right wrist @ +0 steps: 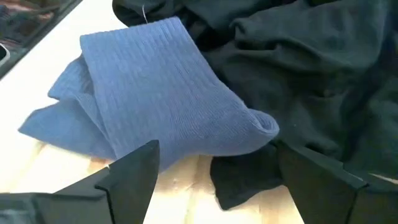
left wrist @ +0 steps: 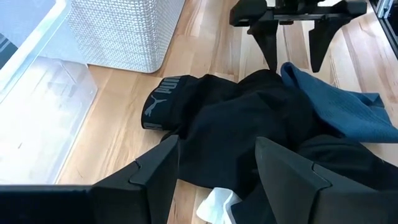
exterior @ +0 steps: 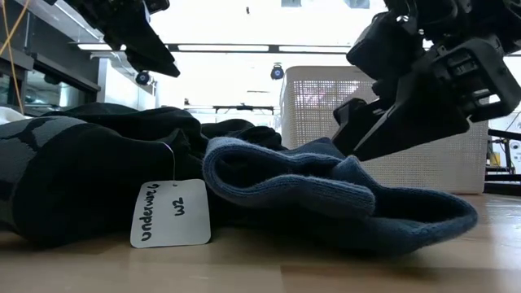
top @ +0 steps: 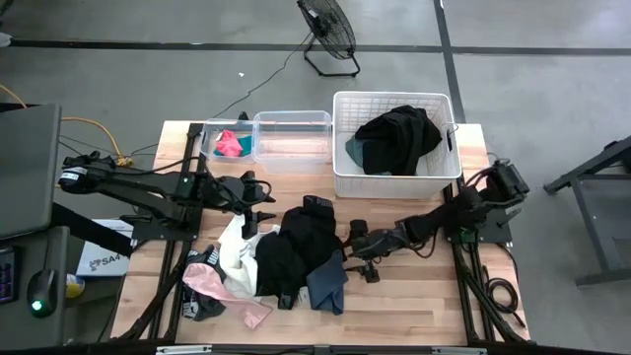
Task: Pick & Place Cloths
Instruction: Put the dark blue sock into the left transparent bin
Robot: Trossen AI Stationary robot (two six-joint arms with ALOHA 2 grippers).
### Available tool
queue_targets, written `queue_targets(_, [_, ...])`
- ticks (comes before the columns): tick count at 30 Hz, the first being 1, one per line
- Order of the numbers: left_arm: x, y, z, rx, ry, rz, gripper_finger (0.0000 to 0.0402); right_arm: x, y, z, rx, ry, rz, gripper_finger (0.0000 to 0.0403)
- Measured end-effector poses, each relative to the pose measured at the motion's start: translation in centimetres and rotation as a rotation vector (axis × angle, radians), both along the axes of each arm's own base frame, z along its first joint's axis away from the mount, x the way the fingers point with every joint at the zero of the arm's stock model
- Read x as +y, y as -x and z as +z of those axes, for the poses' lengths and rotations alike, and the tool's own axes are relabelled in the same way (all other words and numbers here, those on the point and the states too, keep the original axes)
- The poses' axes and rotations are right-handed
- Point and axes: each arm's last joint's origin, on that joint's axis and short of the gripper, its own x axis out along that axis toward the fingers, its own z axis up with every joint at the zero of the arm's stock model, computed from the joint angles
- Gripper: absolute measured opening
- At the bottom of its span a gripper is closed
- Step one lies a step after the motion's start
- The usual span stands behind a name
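We saw the right gripper (top: 361, 258) spread wide, empty, just beside the ribbed navy-blue fabric garment (top: 326, 287) in the soft cloth pile (top: 286, 258) mid-table. The left gripper (top: 254, 219) hovered parted over the pile's left, holding nothing.

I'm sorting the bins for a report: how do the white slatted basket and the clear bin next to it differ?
The white basket has opaque perforated walls; the middle clear bin is see-through. The white basket holds a heap of black cloths, with some teal showing under it, while the middle clear bin looks empty. In the high view the white basket also looks larger. Both are open-topped rectangles standing side by side on the wooden table, along its far edge.
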Motion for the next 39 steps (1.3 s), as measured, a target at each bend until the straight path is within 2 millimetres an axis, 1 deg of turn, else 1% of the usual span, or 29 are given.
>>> queue_targets(3, [0.0, 0.0, 0.0, 0.001, 0.000, 0.000, 0.0206, -0.1, 0.0, 0.0, -0.001, 0.001, 0.006, 0.0308])
queue_targets(5, [0.0, 0.0, 0.0, 0.000, 0.000, 0.000, 0.0206, 0.0, -0.1, 0.1, -0.016, 0.013, 0.018, 0.0294])
queue_targets(14, [0.0, 0.0, 0.0, 0.000, 0.000, 0.000, 0.0206, 0.1, -0.2, 0.4, -0.050, 0.009, 0.081, 0.0183])
queue_targets(16, [0.0, 0.0, 0.0, 0.000, 0.000, 0.000, 0.0206, 0.2, -0.3, 0.6, -0.048, -0.009, 0.085, 0.0165])
queue_targets(19, [0.0, 0.0, 0.0, 0.000, 0.000, 0.000, 0.0206, -0.1, -0.4, 0.8, -0.019, -0.090, 0.058, 0.0146])
queue_targets(22, [0.0, 0.0, 0.0, -0.002, 0.000, 0.000, 0.0206, -0.7, -0.4, 0.7, 0.044, -0.191, 0.079, 0.0139])
queue_targets(26, [0.0, 0.0, 0.0, -0.005, 0.000, 0.000, 0.0206, -1.1, -0.5, 0.9, 0.087, -0.322, 0.171, 0.0139])
queue_targets(33, [0.0, 0.0, 0.0, -0.004, 0.001, 0.000, 0.0206, -0.8, -0.4, 1.0, 0.089, -0.358, 0.163, 0.0139])
queue_targets(36, [0.0, 0.0, 0.0, -0.004, 0.001, 0.000, 0.0206, -0.9, -0.5, 1.0, 0.108, -0.391, 0.117, 0.0139])
queue_targets(39, [0.0, 0.0, 0.0, -0.004, 0.000, 0.000, 0.0206, -0.9, -0.5, 1.0, 0.110, -0.395, 0.111, 0.0142])
